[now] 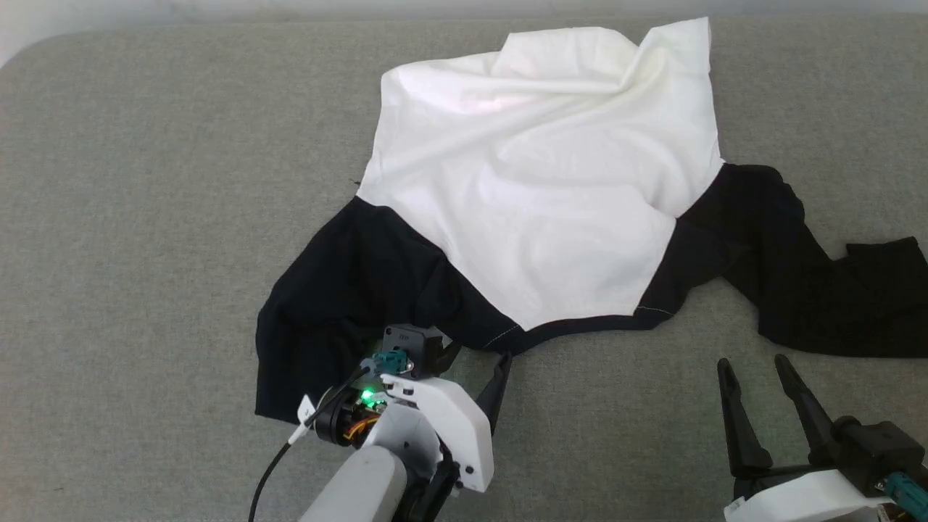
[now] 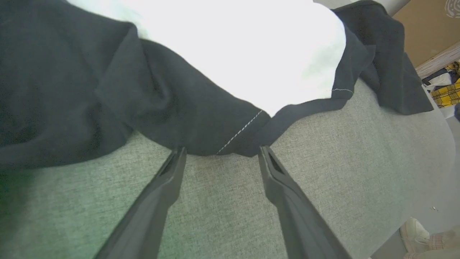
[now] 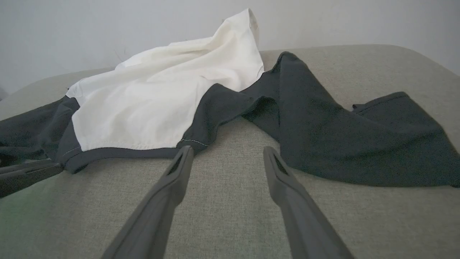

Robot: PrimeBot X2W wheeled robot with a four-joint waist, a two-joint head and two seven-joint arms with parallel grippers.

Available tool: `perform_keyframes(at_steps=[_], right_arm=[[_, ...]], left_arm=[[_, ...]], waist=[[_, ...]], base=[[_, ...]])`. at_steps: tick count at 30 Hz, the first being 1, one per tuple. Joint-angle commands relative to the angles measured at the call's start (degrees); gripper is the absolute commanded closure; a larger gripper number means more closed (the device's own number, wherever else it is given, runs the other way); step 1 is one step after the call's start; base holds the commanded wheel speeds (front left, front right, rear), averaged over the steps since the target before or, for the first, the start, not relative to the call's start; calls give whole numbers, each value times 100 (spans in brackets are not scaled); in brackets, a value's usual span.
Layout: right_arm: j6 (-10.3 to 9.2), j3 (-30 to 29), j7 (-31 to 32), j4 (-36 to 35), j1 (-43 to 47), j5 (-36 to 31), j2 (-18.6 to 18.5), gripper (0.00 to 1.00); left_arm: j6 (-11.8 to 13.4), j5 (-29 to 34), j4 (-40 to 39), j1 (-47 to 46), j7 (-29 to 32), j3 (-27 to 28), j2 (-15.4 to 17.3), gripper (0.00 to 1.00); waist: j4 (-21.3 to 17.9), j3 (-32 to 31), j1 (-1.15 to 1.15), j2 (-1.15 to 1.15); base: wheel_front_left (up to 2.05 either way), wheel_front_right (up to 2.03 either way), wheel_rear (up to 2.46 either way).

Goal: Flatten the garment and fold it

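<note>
The garment [image 1: 536,196], a soft white-and-black shirt, may bunch if the open, empty left tool [image 2: 222,150] grabs two layers

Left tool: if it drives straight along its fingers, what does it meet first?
Probably the black stitched edge of the white-bodied, black-sleeved cloth shirt, just beyond the open left tool; height unclear.

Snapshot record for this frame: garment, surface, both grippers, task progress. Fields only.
garment: crumpled; white body rumpled, black sleeves out to both sides
surface: grey fabric
left gripper: open, tips at garment's near black edge, nothing gripped
right gripper: open, over bare surface, apart from garment
progress: not flattened, no fold yet
</note>
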Motion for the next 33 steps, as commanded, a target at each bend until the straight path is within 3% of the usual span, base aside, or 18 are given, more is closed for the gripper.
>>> perform_keyframes(at_steps=[1,9,23,24,26,33], right_arm=[[-3,16,19,-4,-80,-32,8,0],[-3,29,55,-19,-71,-58,8,0],[-3,127,43,79,-153,-46,8,0],[-3,131,41,90,-161,-42,8,0],[-3,128,31,110,-176,-34,8,0],[-3,121,12,143,-203,-28,8,0]], left_arm=[[62,13,104,-143,-46,-34,-5,0],[259,182,413,-461,-50,-73,17,0],[318,350,872,-1015,748,-302,147,0],[306,323,894,-1023,773,-298,147,29],[271,250,913,-1020,784,-281,142,100],[83,-11,954,-904,922,-273,145,100]], waist=[[-31,18,-1,0],[-70,108,-1,0],[-206,281,-1,0],[-226,284,-1,0],[-260,286,-1,0],[-325,293,-1,0]], base=[[0,0,0],[0,0,0],[0,0,0],[0,0,0],[0,0,0],[0,0,0]])
